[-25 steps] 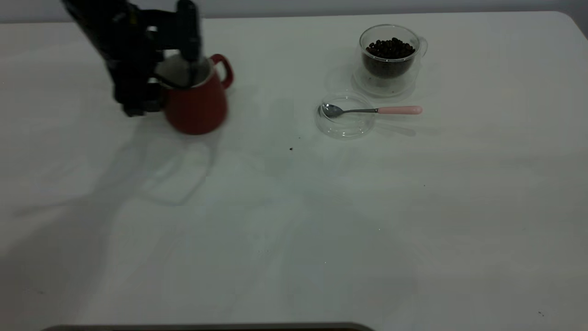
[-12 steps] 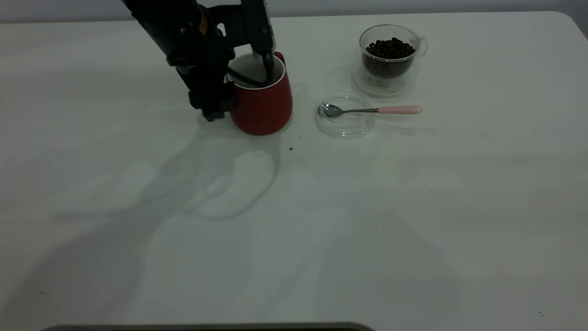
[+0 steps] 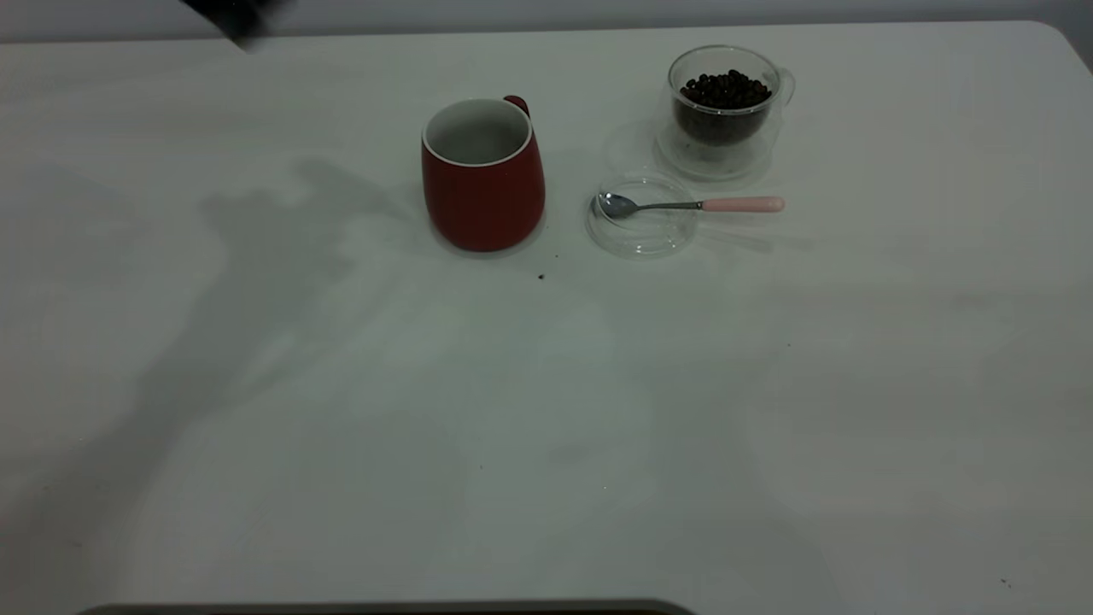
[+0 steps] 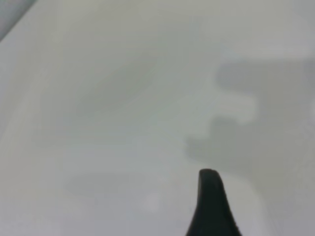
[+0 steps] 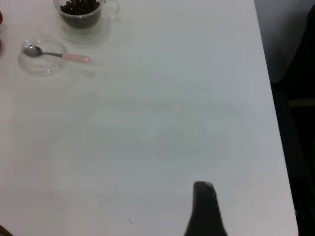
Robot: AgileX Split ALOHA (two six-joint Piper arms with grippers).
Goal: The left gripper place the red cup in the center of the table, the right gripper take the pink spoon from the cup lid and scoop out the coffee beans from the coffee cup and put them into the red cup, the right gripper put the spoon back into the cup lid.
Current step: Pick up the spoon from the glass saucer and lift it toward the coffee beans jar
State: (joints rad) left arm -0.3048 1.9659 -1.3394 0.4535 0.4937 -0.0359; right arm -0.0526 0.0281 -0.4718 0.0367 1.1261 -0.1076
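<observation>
The red cup point(image 3: 483, 175) stands upright and empty near the middle of the white surface point(image 3: 546, 410), nothing holding it. The left hand point(image 3: 232, 19) is at the far left edge, its grip impossible to tell. Right of the cup lies the lid point(image 3: 640, 225), the spoon point(image 3: 690, 205) resting in it with its pink handle pointing right. Behind sits the glass cup point(image 3: 724, 107) of coffee beans point(image 3: 724, 89). The right hand point(image 5: 206, 210) hovers over bare surface; whether it is open I cannot tell.

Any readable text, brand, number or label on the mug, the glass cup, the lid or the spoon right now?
None: no view shows any word, number or logo.
Red cup: plain glaze, no print.
Coffee cup and cup lid: clear glass, unmarked.
Pink spoon: no visible stamp.
Table: only tiny dark specks.
</observation>
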